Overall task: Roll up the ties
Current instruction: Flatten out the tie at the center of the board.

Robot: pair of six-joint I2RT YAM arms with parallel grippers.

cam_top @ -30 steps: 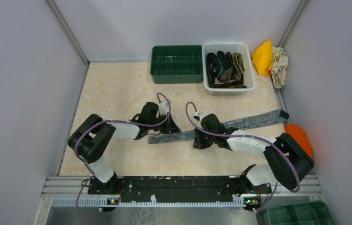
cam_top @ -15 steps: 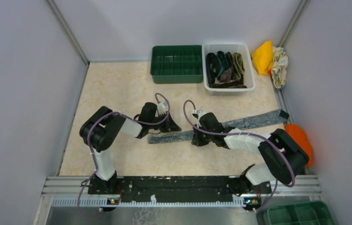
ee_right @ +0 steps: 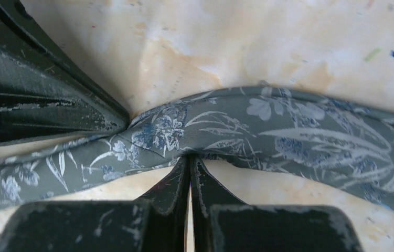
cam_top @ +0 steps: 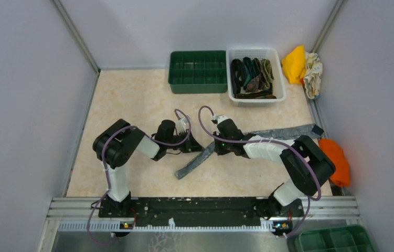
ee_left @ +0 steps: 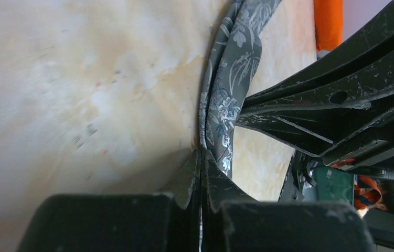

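A grey floral tie (cam_top: pixel 268 135) lies across the table, bent where both grippers meet; its left part (cam_top: pixel 189 167) runs down toward the front. My left gripper (cam_top: pixel 199 147) is shut on the tie's edge at the bend, seen in the left wrist view (ee_left: pixel 201 153) with the tie (ee_left: pixel 232 79) running away from it. My right gripper (cam_top: pixel 216 146) is shut on the same tie just to the right (ee_right: pixel 189 157), and the cloth (ee_right: pixel 289 131) bunches at its tips. Each gripper's fingers show in the other's view (ee_left: pixel 336 115) (ee_right: pixel 37 94). More ties (cam_top: pixel 252 76) lie coiled in a white basket.
The white basket (cam_top: pixel 281 89) and a green compartment tray (cam_top: pixel 197 72) stand at the back. A yellow cloth (cam_top: pixel 294 63) lies at the back right and an orange cloth (cam_top: pixel 336 157) at the right edge. Another green tray (cam_top: pixel 336 239) sits below the front rail.
The right gripper has moved slightly back. The tie's left part has swung from lying level to slanting down toward the front, bending at the grip.
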